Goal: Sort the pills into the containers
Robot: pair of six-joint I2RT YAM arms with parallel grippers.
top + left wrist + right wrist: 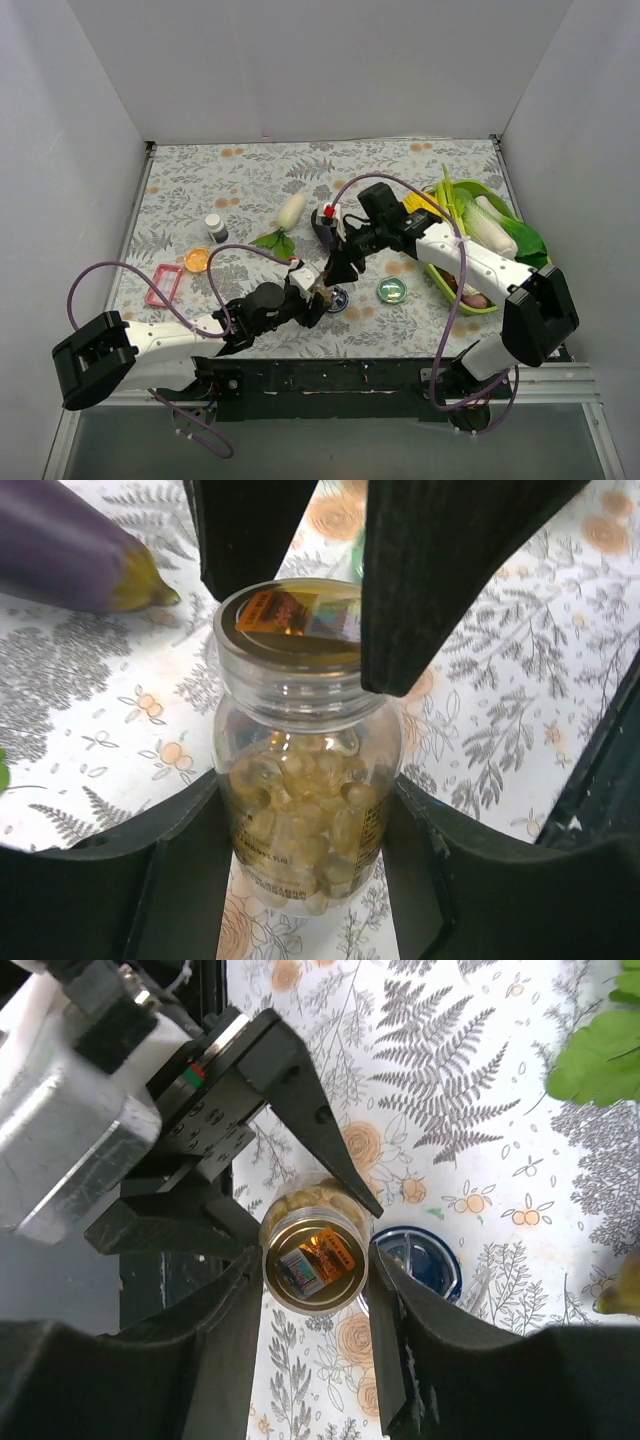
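Note:
A clear bottle (pixel 300 780) full of yellow gel capsules is held tilted above the floral cloth, with a clear cap (pixel 290 630) over a gold label. My left gripper (pixel 300 825) is shut on the bottle's body; in the top view (pixel 318 296) it is at centre front. My right gripper (pixel 315 1272) comes down from above, its fingers (pixel 440 590) against both sides of the cap (pixel 312 1265). The silvery-blue tin (pixel 420 1260) lies open right beside the bottle, also in the top view (pixel 339 299). The green-topped tin (pixel 391 291) sits further right.
An eggplant (pixel 60 545) lies just behind the bottle, with a daikon (pixel 290 210) to the left of it. At the left are a small white-capped bottle (pixel 216 228), an orange lid (pixel 196 260) and a pink frame (pixel 163 285). The lime-green vegetable tray (pixel 500 300) stands at the right.

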